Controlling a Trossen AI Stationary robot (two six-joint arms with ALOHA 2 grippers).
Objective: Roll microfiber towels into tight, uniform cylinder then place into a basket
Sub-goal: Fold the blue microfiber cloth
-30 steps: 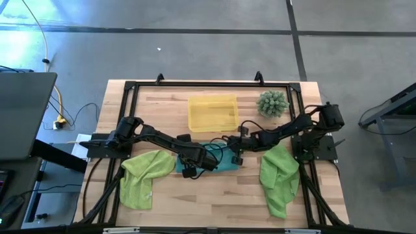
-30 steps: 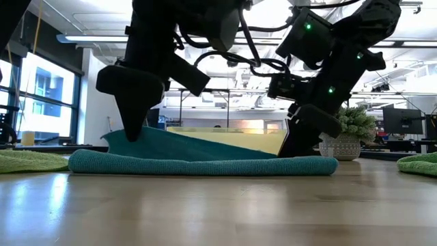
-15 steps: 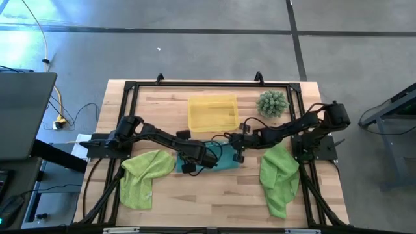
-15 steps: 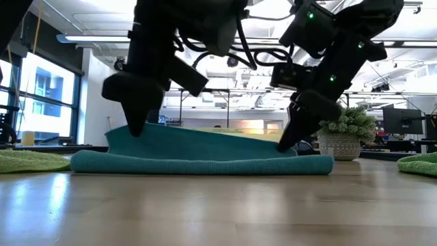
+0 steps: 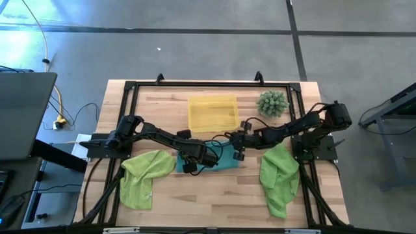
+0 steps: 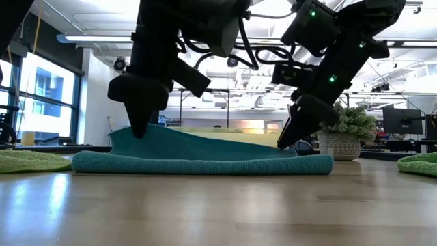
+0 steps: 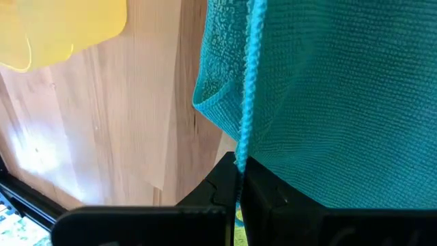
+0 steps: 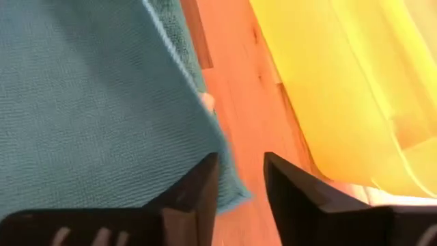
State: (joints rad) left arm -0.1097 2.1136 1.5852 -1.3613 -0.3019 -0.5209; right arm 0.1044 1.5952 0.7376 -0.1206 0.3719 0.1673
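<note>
Basket [image 5: 212,113] holds nothing; L end effector [image 5: 190,162] pinches teal towel [image 5: 221,161], R end effector [image 5: 238,147] parted.

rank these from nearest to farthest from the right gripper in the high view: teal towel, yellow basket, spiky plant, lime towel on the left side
From the right gripper:
1. teal towel, right at the open fingers, table middle.
2. yellow basket, just behind it toward the table's far edge.
3. spiky plant, far right corner. Clearly farther than the basket.
4. left lime towel, across the table beside the left arm.
</note>
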